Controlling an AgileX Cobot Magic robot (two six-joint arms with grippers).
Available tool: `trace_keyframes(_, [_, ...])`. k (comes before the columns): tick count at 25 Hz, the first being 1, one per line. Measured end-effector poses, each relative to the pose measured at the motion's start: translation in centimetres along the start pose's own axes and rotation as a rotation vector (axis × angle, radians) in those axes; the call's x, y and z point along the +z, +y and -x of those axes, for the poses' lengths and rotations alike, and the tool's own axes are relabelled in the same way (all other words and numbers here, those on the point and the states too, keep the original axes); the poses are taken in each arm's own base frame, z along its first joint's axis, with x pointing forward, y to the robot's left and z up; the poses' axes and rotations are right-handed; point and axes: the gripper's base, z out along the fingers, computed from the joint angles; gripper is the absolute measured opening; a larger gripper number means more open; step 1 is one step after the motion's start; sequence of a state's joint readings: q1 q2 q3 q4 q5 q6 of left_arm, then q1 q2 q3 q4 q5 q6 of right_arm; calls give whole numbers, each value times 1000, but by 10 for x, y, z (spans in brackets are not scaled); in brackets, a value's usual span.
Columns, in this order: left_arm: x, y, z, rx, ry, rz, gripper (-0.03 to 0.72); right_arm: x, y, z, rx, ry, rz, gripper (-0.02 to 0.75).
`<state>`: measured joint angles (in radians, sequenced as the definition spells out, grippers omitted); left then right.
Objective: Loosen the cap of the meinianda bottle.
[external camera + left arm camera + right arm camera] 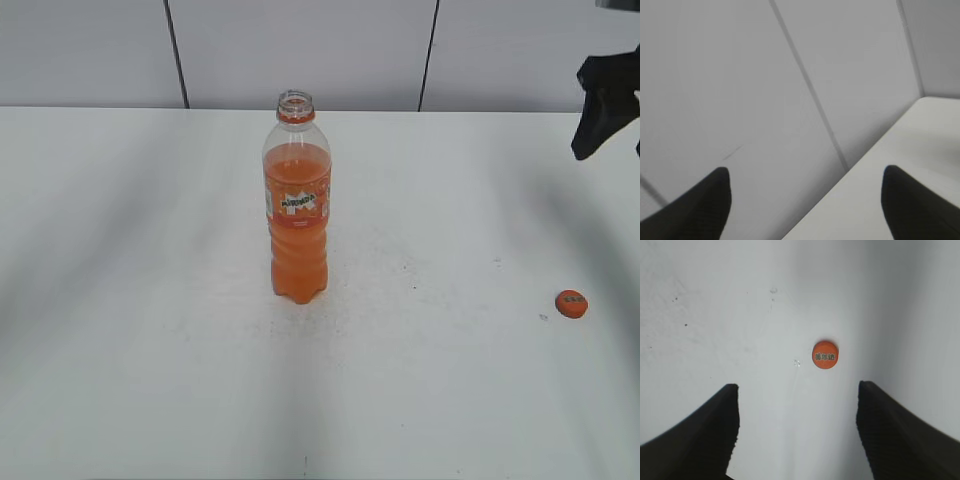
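Note:
The meinianda bottle [297, 212] stands upright in the middle of the white table, with orange soda, an orange label and an open neck with no cap on it. The orange cap [571, 304] lies flat on the table at the right, top side up; it also shows in the right wrist view [825, 354]. My right gripper [797, 390] is open and empty, raised above the table with the cap just beyond its fingertips; in the exterior view it shows at the upper right edge [600, 100]. My left gripper [807, 175] is open and empty, facing the wall and table edge.
The white table [150, 350] has small dark specks near the bottle. A grey panelled wall [300, 50] runs along the table's far edge. The left arm is out of the exterior view.

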<state>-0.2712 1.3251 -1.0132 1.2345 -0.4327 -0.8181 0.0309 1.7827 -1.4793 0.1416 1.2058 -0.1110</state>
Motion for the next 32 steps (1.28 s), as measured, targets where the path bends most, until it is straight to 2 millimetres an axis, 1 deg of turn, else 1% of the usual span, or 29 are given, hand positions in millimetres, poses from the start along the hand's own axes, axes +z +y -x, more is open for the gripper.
trace_keyframes(3, [-14, 18, -2, -24, 132, 216, 558, -18, 2, 7, -9, -63, -4, 547])
trace_keyframes(6, [-28, 37, -22, -159, 344, 470, 558, -33, 4, 8, -16, -110, -6, 547])
trace_keyframes(8, [-36, 39, -35, -249, 476, 560, 558, -40, 5, 7, -20, -130, -8, 547])
trace_keyframes(9, [-39, 38, -40, -291, 538, 568, 558, -43, 5, 6, -23, -137, -10, 547])
trace_keyframes(11, [-41, 30, -48, -395, 631, 525, 558, -47, 6, 4, -26, -145, -11, 547])
trace_keyframes(14, [-44, 15, -54, -501, 758, 411, 558, -52, 6, 2, -30, -158, -16, 547])
trace_keyframes(17, [-49, 7, -50, -580, 877, 335, 558, -57, 7, 1, -32, -171, -17, 547])
trace_keyframes(21, [-58, 7, -39, -603, 996, 302, 558, -66, 8, -5, -36, -190, -19, 547])
trace_keyframes(24, [-67, 4, -36, -607, 1086, 285, 550, -74, 11, -22, -37, -199, -20, 547])
trace_keyframes(26, [-76, 1, -33, -597, 1131, 269, 541, -83, 13, -41, -39, -209, -22, 547])
trace_keyframes(27, [-82, -1, -31, -593, 1152, 261, 537, -84, 13, -51, -38, -204, -21, 547])
trace_keyframes(29, [-94, -3, -22, -588, 1146, 261, 532, -90, 16, -74, -40, -215, -22, 547])
trace_keyframes(30, [-99, -3, -18, -586, 1133, 264, 528, -90, 16, -85, -39, -210, -22, 547])
trace_keyframes(32, [-113, -5, -6, -580, 1079, 276, 521, -95, 18, -108, -41, -224, -23, 547])
